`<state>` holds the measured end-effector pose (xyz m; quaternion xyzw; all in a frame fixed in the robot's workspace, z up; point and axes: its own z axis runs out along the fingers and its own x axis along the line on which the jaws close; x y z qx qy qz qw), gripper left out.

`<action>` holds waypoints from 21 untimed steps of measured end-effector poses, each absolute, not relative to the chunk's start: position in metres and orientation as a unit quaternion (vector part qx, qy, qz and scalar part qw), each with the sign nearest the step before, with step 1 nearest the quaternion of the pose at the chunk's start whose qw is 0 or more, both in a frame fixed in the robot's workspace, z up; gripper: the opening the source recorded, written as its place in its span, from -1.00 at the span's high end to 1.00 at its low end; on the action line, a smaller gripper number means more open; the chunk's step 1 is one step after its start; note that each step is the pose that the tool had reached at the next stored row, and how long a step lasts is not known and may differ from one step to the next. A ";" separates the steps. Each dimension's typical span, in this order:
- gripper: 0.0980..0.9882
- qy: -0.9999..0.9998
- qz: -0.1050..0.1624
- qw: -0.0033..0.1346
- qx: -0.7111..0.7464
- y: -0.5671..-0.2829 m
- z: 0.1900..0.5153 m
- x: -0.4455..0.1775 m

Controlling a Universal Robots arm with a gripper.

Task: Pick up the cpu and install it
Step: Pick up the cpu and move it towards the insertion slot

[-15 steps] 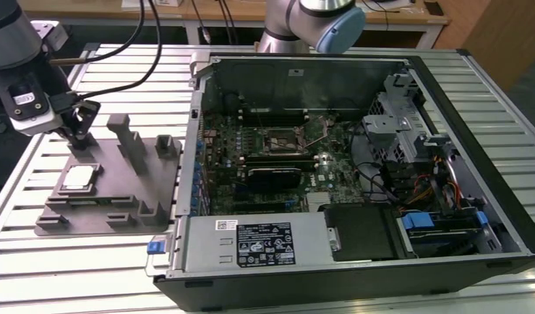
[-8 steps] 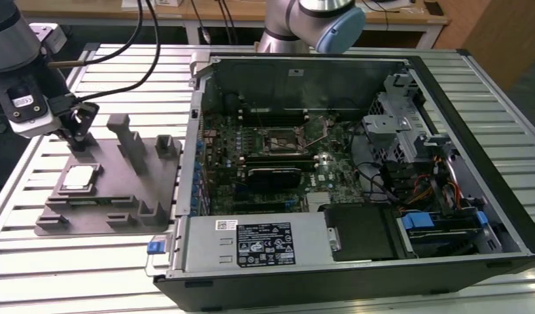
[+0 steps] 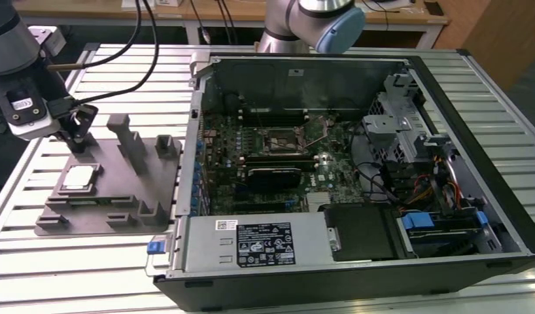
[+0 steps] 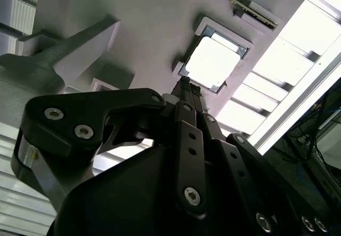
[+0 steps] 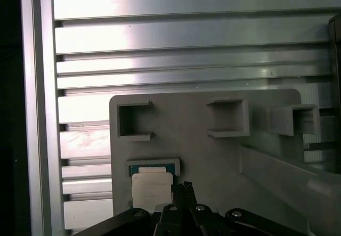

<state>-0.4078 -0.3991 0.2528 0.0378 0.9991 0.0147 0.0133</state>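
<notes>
The gripper, fingers pressed together on nothing, is hanging over the grey tray. The cpu is lying in its recess just beside the fingertips, with upright blocks standing close on the other side.

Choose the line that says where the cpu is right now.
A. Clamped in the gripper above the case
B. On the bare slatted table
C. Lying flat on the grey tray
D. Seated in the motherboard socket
C: the cpu lies flat in a recess of the grey tray, outside the computer case, with the gripper poised at its edge and holding nothing.
</notes>
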 end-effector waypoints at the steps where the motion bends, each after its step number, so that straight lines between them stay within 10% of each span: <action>1: 0.98 0.999 0.015 0.013 0.038 -0.399 0.252 -0.408; 21: 0.98 0.999 0.015 0.013 0.038 -0.399 0.239 -0.415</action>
